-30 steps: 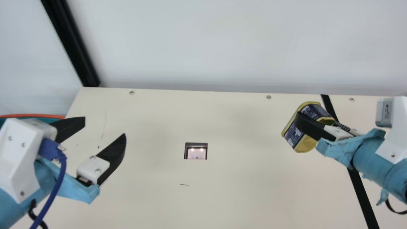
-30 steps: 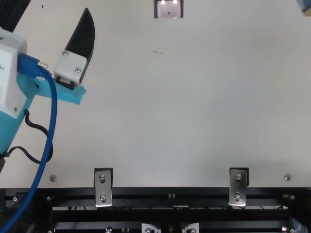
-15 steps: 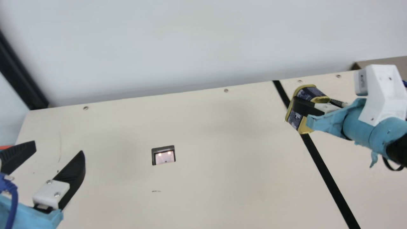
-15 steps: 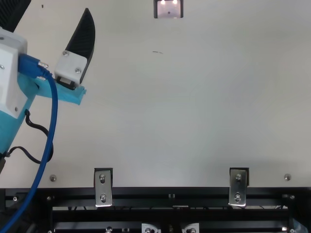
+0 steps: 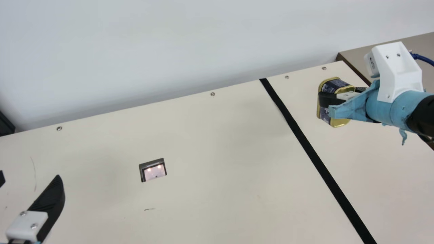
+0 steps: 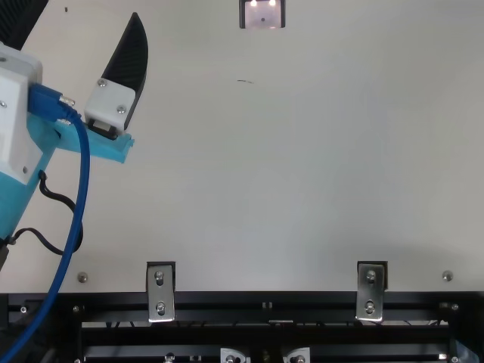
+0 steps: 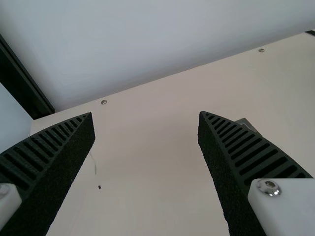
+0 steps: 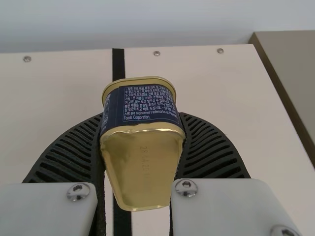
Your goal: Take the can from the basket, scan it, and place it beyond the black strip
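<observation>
Pale wall (image 5: 169, 44); cream table (image 5: 220, 152); taupe surface (image 5: 422, 45)

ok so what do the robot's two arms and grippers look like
The left arm and right arm are light blue with white, angular wrist housings. The left gripper and right gripper each have two black ribbed fingers on white mounts. A blue cable trails off the left.

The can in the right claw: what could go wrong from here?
The can seems to be held above the table with its gold end facing the right claw's wrist, so it might tip over if let go at that angle. It is over the part past the black strip, but the table's side edge lies farther out, so an overshoot could drop it off.
</observation>
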